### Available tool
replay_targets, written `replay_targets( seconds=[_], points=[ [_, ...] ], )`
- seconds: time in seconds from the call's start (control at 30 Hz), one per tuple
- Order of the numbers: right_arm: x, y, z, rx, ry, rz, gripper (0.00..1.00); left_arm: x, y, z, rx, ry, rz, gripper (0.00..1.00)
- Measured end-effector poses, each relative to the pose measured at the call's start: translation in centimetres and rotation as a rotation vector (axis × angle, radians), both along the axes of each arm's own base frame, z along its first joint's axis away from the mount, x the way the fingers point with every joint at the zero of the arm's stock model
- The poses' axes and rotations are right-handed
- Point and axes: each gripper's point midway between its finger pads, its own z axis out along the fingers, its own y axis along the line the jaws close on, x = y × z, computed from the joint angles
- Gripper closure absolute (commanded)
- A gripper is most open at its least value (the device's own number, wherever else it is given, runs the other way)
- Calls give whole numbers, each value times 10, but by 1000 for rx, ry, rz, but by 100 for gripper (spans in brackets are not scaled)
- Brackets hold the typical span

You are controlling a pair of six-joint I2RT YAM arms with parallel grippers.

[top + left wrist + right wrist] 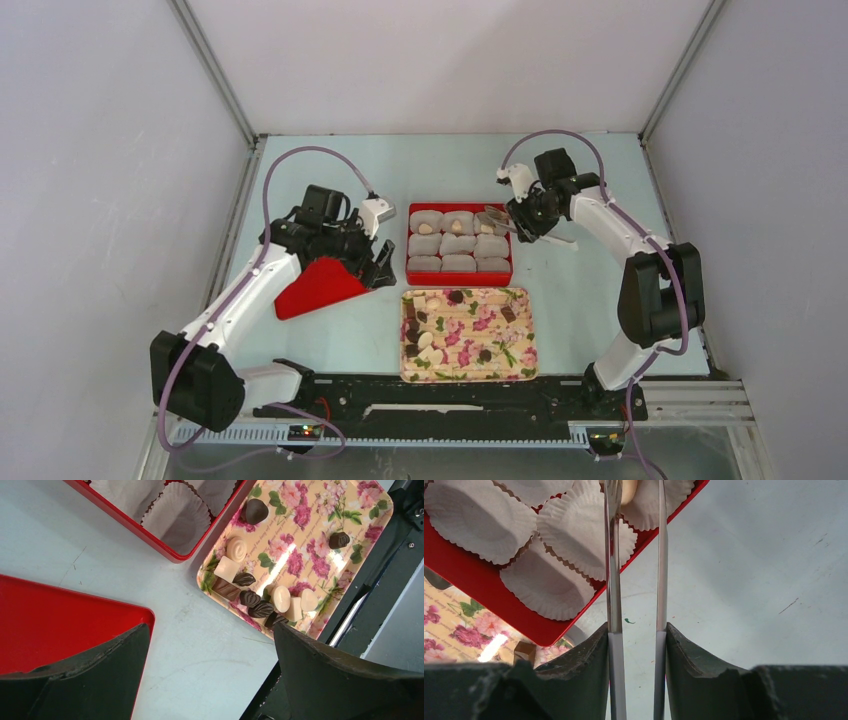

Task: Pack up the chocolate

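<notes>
Left wrist view: left pincer [209, 632] is hanging wide open and gripping nothing, with the red lid [60, 625] under its left finger. Chocolate [280, 598] is sitting just ahead of its right finger on the floral tray [350, 510], pale and dark pieces bunched at that rim. Red box [125, 522] of paper cups [177, 517] is lying further ahead. Right pincer [636, 630] is clamping tweezers [613, 580], and a pale piece [629, 491] is sitting between the tips over a cup ahead; we can't tell if they're touching it. We're judging the pieces light, smooth, slip-prone and easily marked, so we're gripping across opposite sides, gently.
</notes>
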Motion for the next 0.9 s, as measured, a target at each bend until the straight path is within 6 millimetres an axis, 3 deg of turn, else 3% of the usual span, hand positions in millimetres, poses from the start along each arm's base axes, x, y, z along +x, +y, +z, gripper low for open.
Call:
replay_targets(
  seconds=[0.47, 0.77, 0.9],
  points=[
    [-5, 4, 7, 6, -5, 4, 58, 0, 0, 0, 4, -5, -6, 0],
    [-30, 7, 65, 69, -101, 45, 58, 1, 1, -1, 8, -8, -4, 0],
    [-47, 15, 80, 95, -122, 99, 58, 1, 2, -1, 16, -10, 2, 0]
  ],
)
